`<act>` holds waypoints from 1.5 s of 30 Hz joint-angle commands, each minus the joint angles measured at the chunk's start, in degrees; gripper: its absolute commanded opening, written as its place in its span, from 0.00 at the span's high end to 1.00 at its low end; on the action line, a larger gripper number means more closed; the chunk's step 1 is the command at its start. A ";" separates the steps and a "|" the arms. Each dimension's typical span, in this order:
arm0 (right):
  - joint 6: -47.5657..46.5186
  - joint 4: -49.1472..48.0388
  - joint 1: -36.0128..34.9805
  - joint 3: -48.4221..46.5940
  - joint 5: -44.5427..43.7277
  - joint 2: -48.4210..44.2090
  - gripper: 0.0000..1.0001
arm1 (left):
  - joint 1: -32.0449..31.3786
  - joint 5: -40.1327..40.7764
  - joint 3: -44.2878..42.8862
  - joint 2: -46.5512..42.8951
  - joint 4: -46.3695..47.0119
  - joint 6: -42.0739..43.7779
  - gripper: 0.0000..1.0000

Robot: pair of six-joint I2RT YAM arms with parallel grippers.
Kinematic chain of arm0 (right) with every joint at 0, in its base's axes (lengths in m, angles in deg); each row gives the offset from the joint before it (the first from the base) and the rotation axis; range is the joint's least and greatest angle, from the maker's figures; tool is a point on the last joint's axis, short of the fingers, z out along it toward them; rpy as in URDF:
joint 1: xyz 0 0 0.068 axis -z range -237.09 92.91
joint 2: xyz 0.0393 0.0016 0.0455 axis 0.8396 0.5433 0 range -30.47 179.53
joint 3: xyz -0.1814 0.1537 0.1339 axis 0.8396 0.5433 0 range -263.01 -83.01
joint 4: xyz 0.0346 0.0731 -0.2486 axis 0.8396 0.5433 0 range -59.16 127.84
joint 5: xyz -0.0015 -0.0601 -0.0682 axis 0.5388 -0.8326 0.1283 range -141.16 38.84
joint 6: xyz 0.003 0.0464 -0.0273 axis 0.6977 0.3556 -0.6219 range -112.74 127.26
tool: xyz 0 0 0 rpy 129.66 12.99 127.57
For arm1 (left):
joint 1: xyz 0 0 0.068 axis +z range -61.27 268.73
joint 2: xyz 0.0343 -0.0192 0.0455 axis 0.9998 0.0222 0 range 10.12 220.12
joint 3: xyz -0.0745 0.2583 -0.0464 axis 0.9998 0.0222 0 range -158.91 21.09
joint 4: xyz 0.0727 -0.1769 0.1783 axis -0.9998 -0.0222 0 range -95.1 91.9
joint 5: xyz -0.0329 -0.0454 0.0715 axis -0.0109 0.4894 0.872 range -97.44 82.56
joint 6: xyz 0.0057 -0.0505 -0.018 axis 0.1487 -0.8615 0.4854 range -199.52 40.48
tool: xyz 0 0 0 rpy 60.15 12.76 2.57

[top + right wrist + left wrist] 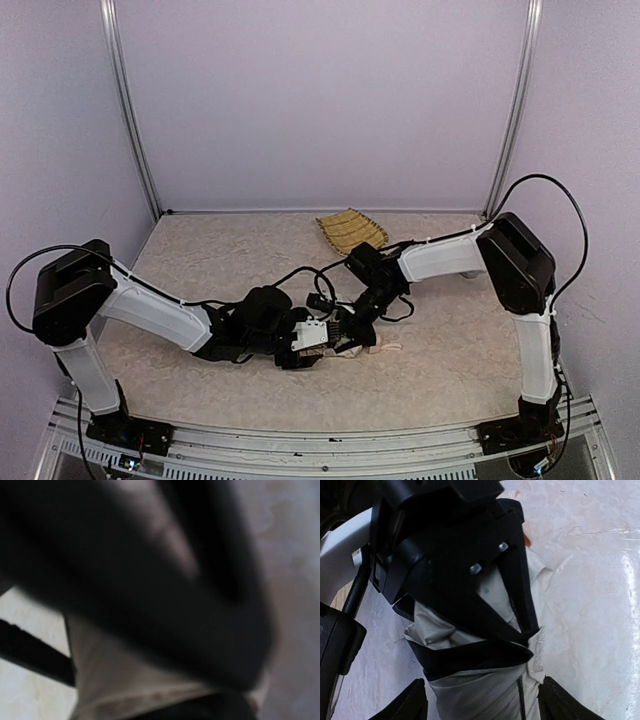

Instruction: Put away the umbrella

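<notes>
umbrella (360, 346) lies bunched on the surface (460, 350), near its middle, between the two arms. right hand (517, 630) is clenched on the cream fabric from above. left hand (481, 705) is released, its fingers (415, 702) spread either side of the bundle, just beside it. right wrist view is blurred: only fabric and dark shapes show. basket (352, 230) sits well apart at the back edge.

Both arms meet over a cream-beige fabric umbrella (360, 347) on the pale mottled table (450, 335). A woven straw-yellow basket tray (351, 229) lies well apart behind.
</notes>
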 commanded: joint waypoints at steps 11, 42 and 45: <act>6.83 0.24 1.51 2.16 -4.51 4.85 1.00 | 1.65 -9.07 -8.59 8.59 -15.73 -2.49 0.44; 23.11 -12.24 11.80 17.41 -10.27 -28.57 0.36 | -5.45 2.20 -7.37 12.65 -23.27 2.86 1.00; 27.47 -14.72 15.33 15.17 -6.13 -26.58 0.38 | -5.53 2.61 -6.98 12.29 -22.92 2.88 1.00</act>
